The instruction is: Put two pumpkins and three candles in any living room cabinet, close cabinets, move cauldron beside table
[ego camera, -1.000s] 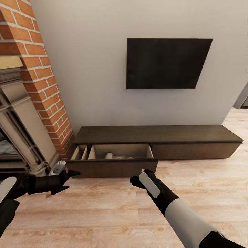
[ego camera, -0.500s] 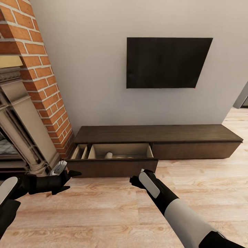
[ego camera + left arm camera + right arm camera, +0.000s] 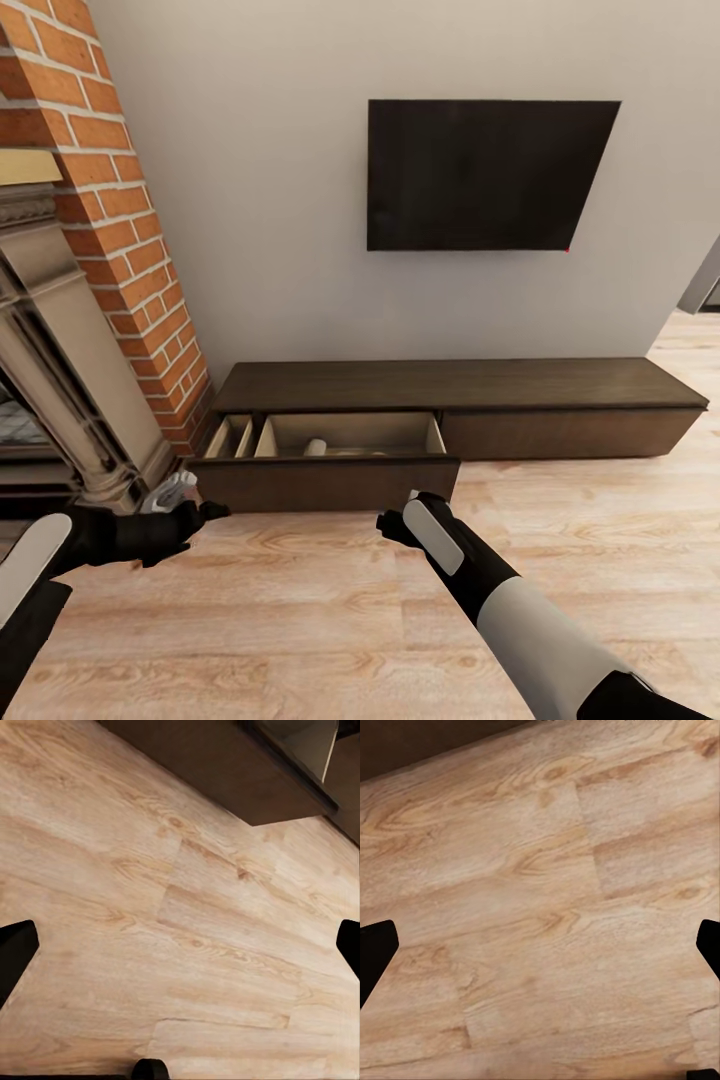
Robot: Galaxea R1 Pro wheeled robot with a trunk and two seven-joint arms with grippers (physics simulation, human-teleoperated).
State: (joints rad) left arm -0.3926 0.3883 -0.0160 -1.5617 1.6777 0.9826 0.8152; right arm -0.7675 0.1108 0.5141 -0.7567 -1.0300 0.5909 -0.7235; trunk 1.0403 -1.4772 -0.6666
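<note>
Both of the robot's hands hang low over the plank floor (image 3: 330, 620) in front of the cabinet (image 3: 460, 385). The left hand (image 3: 205, 512) sits just off the left end of the pulled-out drawer (image 3: 325, 482), and the right hand (image 3: 392, 522) is near the drawer's right front corner. In each wrist view the dark fingertips (image 3: 16, 952) sit far apart at the frame edges, with bare wood between them, so both hands are spread wide and carry nothing.

The drawer stands open under the wall-mounted television (image 3: 480, 175), beside the brick fireplace (image 3: 90, 250). Inside, a pale cylinder (image 3: 316, 448), likely one of the candles, lies toward the left of the main compartment.

If closing is the step in hand, a flat, square push on the drawer front looks best, with the hands placed evenly so it slides straight rather than racking. If more items are to go in, the drawer should stay out.

The drawer's front wall hides most of its floor, so how many candles or pumpkins lie inside cannot be told. The right hand's fingertips are only partly masked by its own wrist in the head view.
</note>
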